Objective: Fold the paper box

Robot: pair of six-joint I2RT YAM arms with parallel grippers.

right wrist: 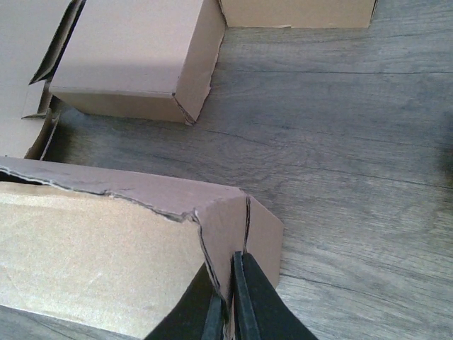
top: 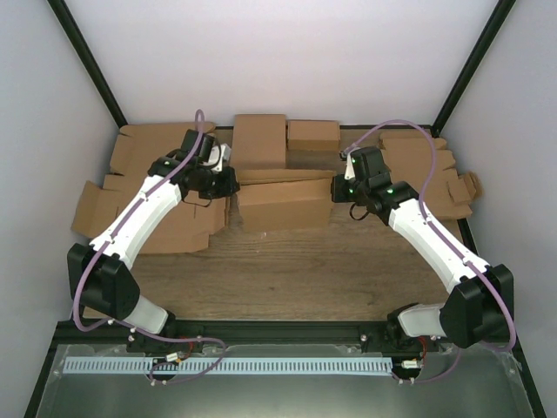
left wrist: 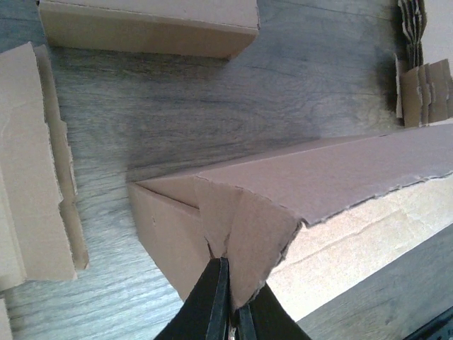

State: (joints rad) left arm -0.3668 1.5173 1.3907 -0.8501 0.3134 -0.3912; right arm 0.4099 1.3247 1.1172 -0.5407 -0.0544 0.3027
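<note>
- Paper box (top: 283,207) lies mid-table, long and half-formed, with one wall raised between the two arms.
- Left gripper (left wrist: 228,273) is clamped tight on the folded end flap at the box's left corner.
- Right gripper (right wrist: 228,276) pinches the matching flap at the right end.
- My read: both ends are pinned so the walls hold upright for tucking.
- Behind it sit folded boxes (top: 259,139), and flat cardboard blanks (top: 130,174) wait on either side of the wooden table (top: 331,270).

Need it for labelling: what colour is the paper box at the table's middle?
Plain brown, unprinted; the paper box shows best in the left wrist view.
</note>
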